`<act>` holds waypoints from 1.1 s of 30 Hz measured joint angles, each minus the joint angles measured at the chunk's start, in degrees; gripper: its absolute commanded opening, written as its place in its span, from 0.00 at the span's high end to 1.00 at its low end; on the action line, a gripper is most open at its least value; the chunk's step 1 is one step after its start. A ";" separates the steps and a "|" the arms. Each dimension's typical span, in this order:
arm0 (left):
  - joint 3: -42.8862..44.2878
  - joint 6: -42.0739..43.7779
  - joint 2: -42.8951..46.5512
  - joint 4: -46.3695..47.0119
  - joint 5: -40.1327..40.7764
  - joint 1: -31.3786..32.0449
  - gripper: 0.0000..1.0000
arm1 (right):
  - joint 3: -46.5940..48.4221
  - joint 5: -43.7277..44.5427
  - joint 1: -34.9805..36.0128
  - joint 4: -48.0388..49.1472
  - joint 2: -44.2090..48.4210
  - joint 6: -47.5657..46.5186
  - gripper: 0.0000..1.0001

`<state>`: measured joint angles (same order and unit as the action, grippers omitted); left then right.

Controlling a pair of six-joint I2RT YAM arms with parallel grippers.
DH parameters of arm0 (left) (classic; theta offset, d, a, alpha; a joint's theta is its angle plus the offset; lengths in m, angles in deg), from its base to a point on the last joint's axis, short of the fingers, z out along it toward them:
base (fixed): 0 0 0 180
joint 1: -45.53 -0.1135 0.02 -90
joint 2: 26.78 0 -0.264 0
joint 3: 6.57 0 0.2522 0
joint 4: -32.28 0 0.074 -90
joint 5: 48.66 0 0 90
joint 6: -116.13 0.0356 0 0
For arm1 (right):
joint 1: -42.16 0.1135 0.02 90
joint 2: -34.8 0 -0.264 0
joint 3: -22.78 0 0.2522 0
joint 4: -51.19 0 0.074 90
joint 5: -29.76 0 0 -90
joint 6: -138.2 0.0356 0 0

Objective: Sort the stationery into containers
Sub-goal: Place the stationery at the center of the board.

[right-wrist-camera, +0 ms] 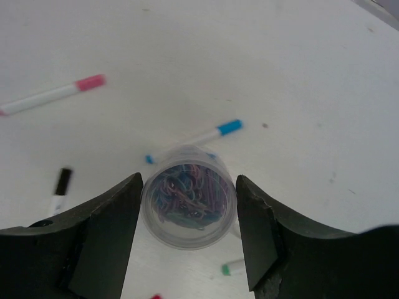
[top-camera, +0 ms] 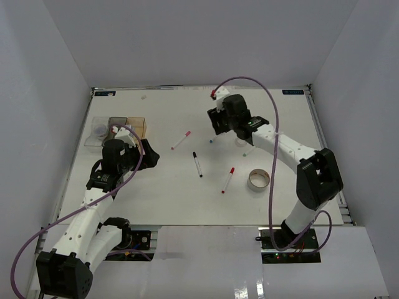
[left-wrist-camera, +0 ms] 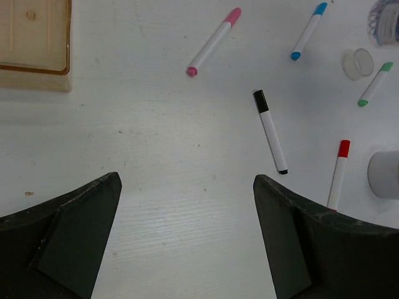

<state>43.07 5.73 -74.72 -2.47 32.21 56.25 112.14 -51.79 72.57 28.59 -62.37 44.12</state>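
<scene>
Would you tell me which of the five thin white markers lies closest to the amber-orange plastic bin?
The pink-capped marker; the other four lie farther from that bin.

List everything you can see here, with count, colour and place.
Markers: five, white-bodied, loose on the table: pink marker, blue marker, black marker, red marker, green marker.
Clip jar: one, clear, coloured clips inside, between the right gripper's fingers.
Second jar: one, clear, beside the green marker.
Tape roll: one, whitish, right of the red marker.
Bins: three, rowed far left: clear bin, grey bin, amber bin.
Round item: one, whitish, in the clear bin; unidentifiable.
Left gripper: black, open, near the bins.
Right gripper: black, closed on the clip jar.
</scene>
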 measured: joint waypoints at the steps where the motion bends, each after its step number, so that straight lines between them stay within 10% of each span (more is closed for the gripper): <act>1: 0.00 0.00 0.07 0.02 0.15 0.02 0.02 | 0.00 -0.22 3.21 0.07 0.42 -0.46 0.73; 14: 0.00 -0.26 5.81 0.02 5.31 0.02 0.02 | 5.64 -2.71 26.69 -0.04 -13.97 -0.13 0.72; 33: -0.20 -0.07 1.31 1.68 0.26 0.00 0.02 | 3.23 -1.90 28.22 -2.10 -11.08 2.69 0.06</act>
<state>42.87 5.67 -73.41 -0.79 32.47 56.25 115.37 -53.69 100.79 26.49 -73.45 46.81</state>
